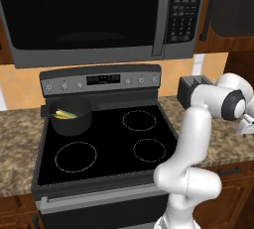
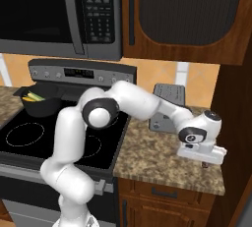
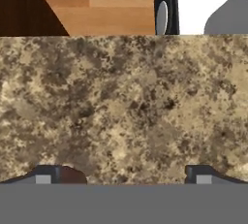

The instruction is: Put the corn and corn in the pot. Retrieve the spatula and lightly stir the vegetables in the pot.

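Dark grey metal marks the pot (image 1: 71, 118), which in the left base view sits on the rear left burner of the black stove (image 1: 106, 143), with the two yellow-and-green corn cobs (image 1: 64, 114) lying inside it; a microwave (image 1: 99, 15) hangs above, a toaster (image 1: 191, 90) stands on the speckled worktop (image 1: 15, 148) to the stove's right, and the white arm bends away to the right edge. From the right base view, the pot (image 2: 40, 104) with the corn (image 2: 33, 96) is at the far left on the stove (image 2: 29, 137), well apart from the tool (image 2: 205, 158), which hangs low over the granite worktop (image 2: 157, 164) near its right end, in front of the toaster (image 2: 166, 107). Along the hand view, the two fingertips (image 3: 46, 175) stand wide apart, just above bare speckled worktop (image 3: 126, 102); a small dark brown shape between them, beside the left tip, is too unclear to name.
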